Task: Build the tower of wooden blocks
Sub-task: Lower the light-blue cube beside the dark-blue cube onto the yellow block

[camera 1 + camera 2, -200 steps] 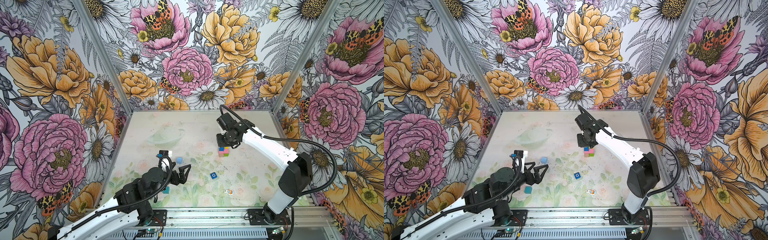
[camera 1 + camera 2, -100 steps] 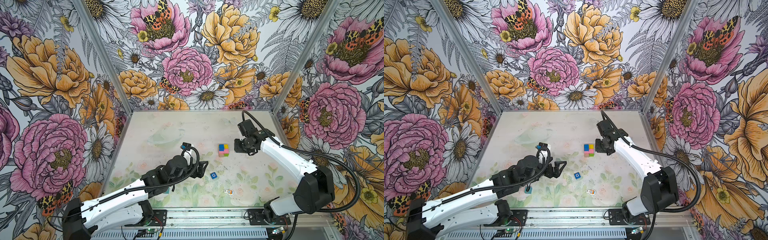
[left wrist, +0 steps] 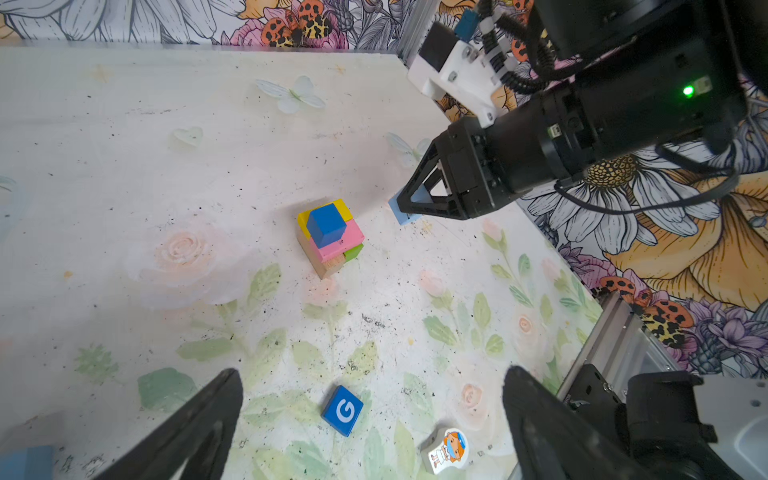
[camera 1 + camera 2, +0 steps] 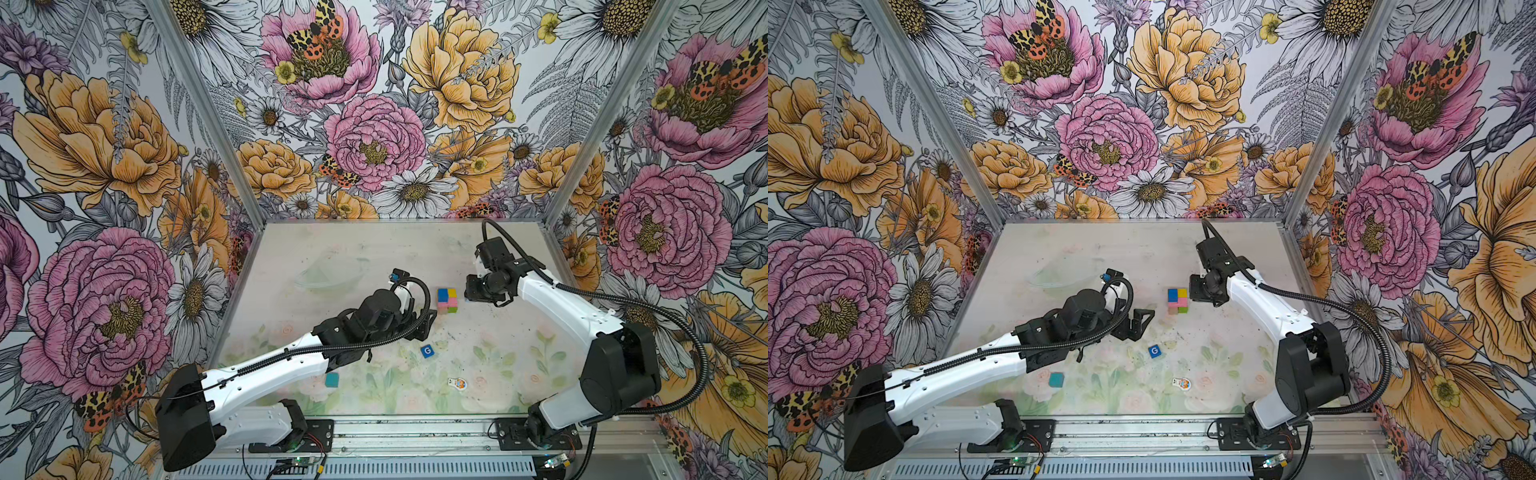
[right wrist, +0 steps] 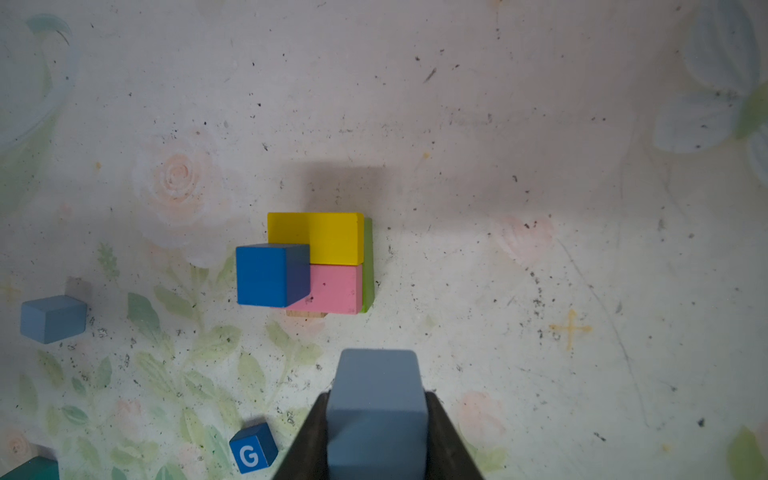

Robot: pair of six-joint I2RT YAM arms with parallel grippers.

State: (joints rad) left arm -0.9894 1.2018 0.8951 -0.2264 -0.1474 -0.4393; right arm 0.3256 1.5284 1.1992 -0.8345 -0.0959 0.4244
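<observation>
Tower (image 4: 447, 300) stands near the middle of the tabletop (image 4: 365, 245). It has a yellow oblong (image 5: 332, 239) and a pink oblong (image 5: 336, 289) side by side over a lower layer, and one dark blue cube (image 5: 266, 274) on top, sitting toward one corner. One second ago my right claw (image 5: 376, 399) hung directly over it. Now it has pulled away to the side and is just beside the tower, still closed firmly on a light blue cube (image 5: 376, 374). So I judge this cube is not placed yet.

My left claw (image 3: 372, 374), fully spread and holding nothing, has swung out from the near left part toward the middle. It now looks down on the G cube (image 3: 343, 410). I think that cube is for the tip, but the light blue one should go up first.
</observation>
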